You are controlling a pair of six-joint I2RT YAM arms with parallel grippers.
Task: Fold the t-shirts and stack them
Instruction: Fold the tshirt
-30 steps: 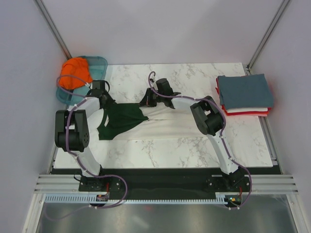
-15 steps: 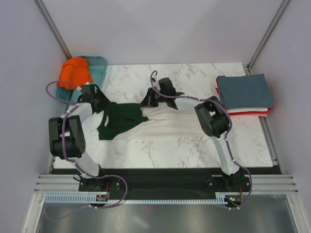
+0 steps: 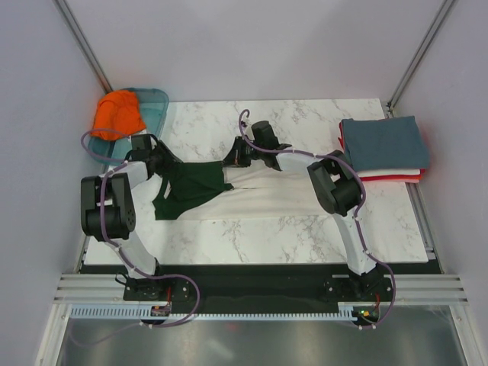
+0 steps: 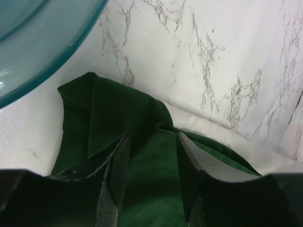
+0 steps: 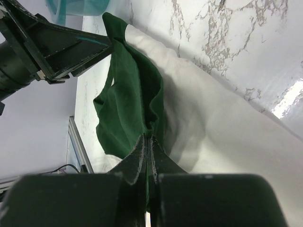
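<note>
A cream t-shirt (image 3: 267,194) with dark green sleeves (image 3: 191,187) lies partly folded across the middle of the table. My left gripper (image 3: 160,158) stands open at its left end. In the left wrist view the left gripper (image 4: 151,144) has green sleeve cloth (image 4: 94,113) lying loose under the gap between its fingers (image 4: 118,161). My right gripper (image 3: 232,158) is shut on a pinch of green cloth (image 5: 128,99) at the shirt's far edge, as the right gripper (image 5: 149,138) shows up close. An orange t-shirt (image 3: 118,113) sits in the tray. Slate-blue, white and red folded t-shirts (image 3: 383,146) are stacked at the right.
A translucent teal tray (image 3: 152,103) stands at the far left corner, and its rim (image 4: 42,71) is close to my left gripper. The left arm (image 5: 42,47) reaches in beside the shirt. White walls and metal posts ring the marble table (image 3: 305,118).
My left gripper has opened and let go of the green sleeve, and its arm has shifted a little to the left. The right gripper has stayed shut on the cloth.
</note>
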